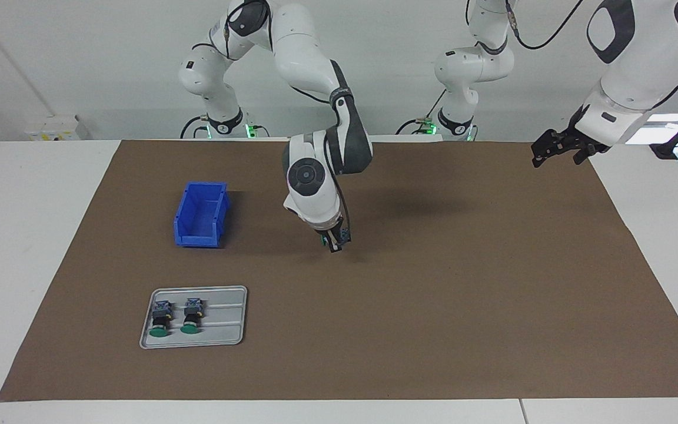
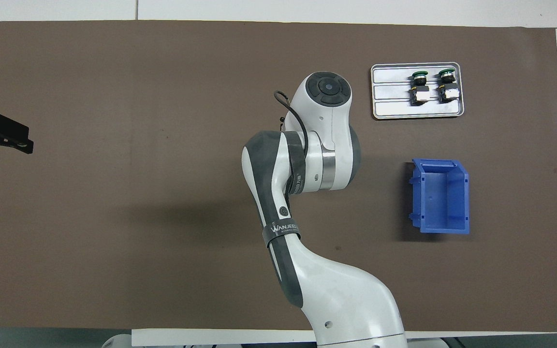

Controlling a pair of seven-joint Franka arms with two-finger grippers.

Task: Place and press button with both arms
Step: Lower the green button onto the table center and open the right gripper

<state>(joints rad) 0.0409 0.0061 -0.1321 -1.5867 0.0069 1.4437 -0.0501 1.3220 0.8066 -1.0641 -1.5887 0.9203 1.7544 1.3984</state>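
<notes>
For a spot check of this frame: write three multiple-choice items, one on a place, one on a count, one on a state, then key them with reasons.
1. Where does the blue bin stand?
A. nearer to the robots than the tray
B. on the tray
C. under the left hand

2. How many buttons lie on the tray?
A. none
B. two
C. four

3. What is the right hand doing?
A. open above the bin
B. resting on the tray
C. shut on a button above the brown mat

Key: 1 A, the bin sits higher in the facing view than the tray. 2 B, two green-capped buttons lie side by side. 3 C, green and blue-grey parts show between its fingertips; the left hand waits at its own end of the table.
</notes>
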